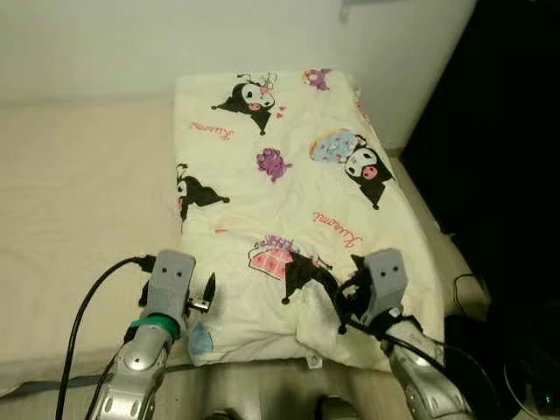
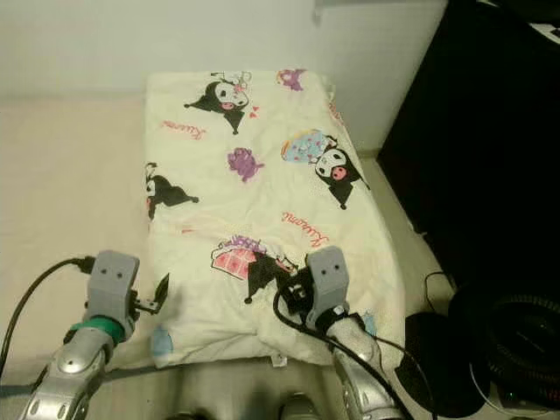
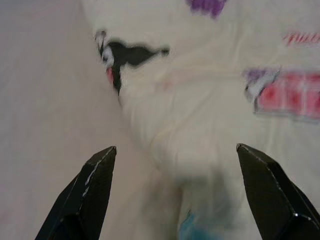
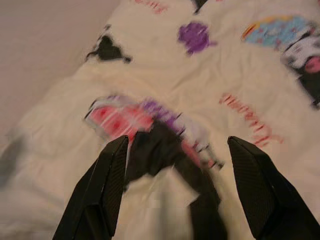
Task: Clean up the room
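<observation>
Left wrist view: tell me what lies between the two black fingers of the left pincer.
The near corner of the cream cartoon-print quilt bulges between the open left pincer fingers, untouched, with bare beige mattress beside it.

quilt [image 4: 200,90] print blurred | black gear [image 2: 516,350] cut off at edge

- The quilt [image 1: 297,210] is soft matt cloth, cream, printed with cartoon figures, puckered and creased along its near edge.
- The sheet [image 1: 79,210] beside it is plain matt cloth, pale and smooth, with a few faint wrinkles.
- The left gripper [image 3: 175,200] has hard black fingers [image 3: 85,195] with a dull sheen, like moulded plastic.
- The right gripper [image 4: 175,190] has the same black fingers [image 4: 255,190], finely textured.
- Both arms [image 1: 140,367] are brushed silver metal.
- The cable [image 1: 83,306] is smooth black rubber or plastic.
- The wall [image 1: 131,44] is flat matt white.
</observation>
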`<state>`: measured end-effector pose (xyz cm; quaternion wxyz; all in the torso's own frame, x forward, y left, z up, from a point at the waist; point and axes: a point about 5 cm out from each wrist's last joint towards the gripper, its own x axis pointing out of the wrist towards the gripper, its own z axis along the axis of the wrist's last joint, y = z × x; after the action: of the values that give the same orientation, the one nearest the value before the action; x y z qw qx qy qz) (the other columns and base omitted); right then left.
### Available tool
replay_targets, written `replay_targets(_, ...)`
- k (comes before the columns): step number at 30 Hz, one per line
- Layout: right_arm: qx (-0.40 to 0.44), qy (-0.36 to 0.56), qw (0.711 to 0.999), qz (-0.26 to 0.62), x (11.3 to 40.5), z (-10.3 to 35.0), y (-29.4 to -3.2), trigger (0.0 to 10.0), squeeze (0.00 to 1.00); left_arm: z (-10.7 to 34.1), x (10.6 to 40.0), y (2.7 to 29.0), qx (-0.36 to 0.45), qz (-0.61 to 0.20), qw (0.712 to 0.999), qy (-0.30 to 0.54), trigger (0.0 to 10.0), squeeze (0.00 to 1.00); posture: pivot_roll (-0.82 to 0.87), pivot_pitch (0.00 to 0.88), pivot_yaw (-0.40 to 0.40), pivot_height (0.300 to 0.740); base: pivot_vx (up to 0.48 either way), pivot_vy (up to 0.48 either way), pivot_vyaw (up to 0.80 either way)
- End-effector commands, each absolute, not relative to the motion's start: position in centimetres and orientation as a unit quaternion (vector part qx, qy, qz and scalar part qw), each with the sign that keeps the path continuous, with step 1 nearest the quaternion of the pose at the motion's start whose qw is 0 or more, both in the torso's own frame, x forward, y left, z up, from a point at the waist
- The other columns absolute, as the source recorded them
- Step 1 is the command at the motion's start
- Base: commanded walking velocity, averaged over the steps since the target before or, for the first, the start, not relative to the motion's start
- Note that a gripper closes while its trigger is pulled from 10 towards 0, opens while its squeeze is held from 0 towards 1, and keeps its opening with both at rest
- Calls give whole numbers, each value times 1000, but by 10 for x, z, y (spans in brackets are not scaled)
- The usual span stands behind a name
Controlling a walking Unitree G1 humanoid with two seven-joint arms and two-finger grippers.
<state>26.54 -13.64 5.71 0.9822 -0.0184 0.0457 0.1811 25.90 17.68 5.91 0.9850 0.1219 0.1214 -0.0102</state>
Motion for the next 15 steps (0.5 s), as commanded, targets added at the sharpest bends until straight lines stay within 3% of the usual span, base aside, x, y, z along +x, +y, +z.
replay_targets(1,-19,69,982,176,257,42,-135,10000,0,44,256,176,139,-11,980,143,10000,0,-76,102,20,740,0,0,0)
replay_targets(6,-24,76,985,152,253,33,-137,10000,0,20,258,169,205,-33,962,178,10000,0,-83,116,24,740,0,0,0)
replay_targets(15,-22,39,990,137,269,49,-135,10000,0,13,277,140,242,-80,952,172,10000,0,-103,156,44,740,0,0,0)
